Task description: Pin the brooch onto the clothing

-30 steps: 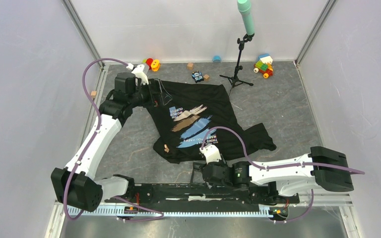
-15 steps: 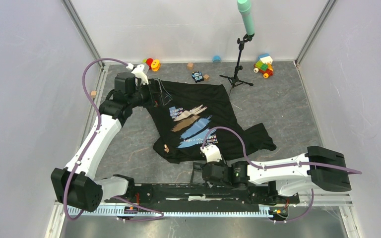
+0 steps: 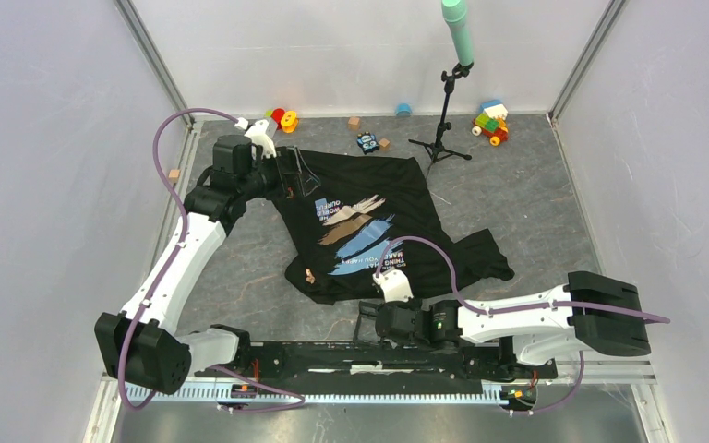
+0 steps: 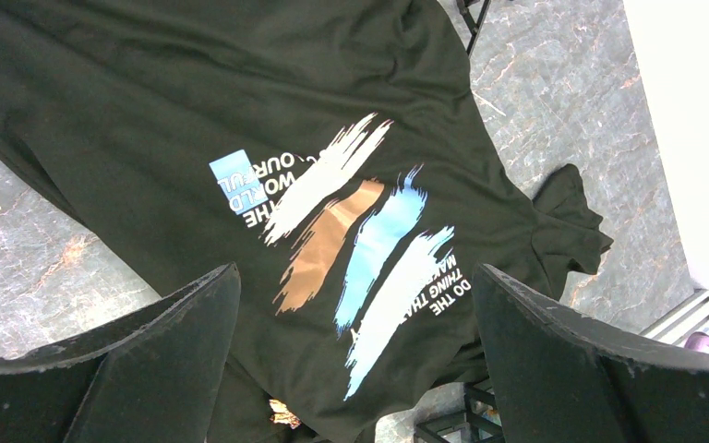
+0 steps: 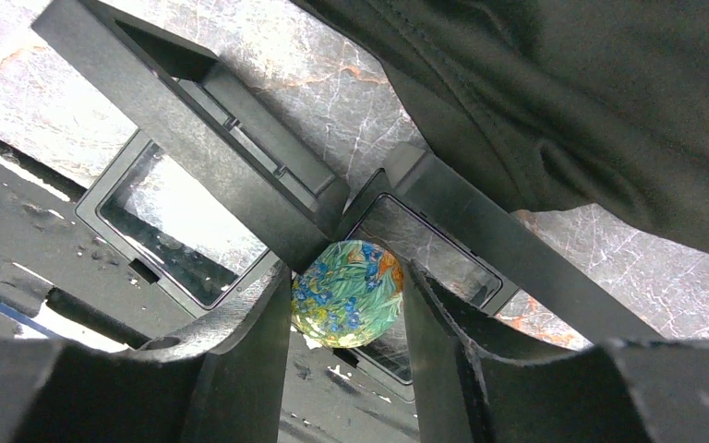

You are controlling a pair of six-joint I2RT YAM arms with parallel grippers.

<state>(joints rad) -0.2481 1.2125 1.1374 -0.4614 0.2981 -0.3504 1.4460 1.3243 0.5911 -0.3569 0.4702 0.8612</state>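
Down at the near edge of the table [image 3: 535,203], the right pincer [image 5: 346,277] is seen over a black compartment tray [image 5: 194,152]. A round brooch [image 5: 346,293] printed with blue and green flowers is clamped between its two fingers, each finger lying against one side of it. The brooch is placed at the corner of one compartment, just beside the crossing of the dividers. Whether it rests on the tray floor or is held clear of it cannot be told. Marbled table surface is seen through the clear compartment floors.

Just beyond this pincer the hem of the black T-shirt [image 5: 563,92] is found, bunched in folds, with a narrow strip of bare table between it and the tray. Behind the pincer the black mounting rail [image 3: 332,355] is found.

The left pincer [image 4: 353,277] is held above the far left part of the T-shirt, its fingers spread wide apart with nothing between them. Below it the blue, tan and white brush-stroke print is seen. Bare table is left on its outer side up to the enclosure wall. A microphone stand [image 3: 443,138] and some toy blocks [image 3: 491,122] are seen well away on its other side, along the back wall.
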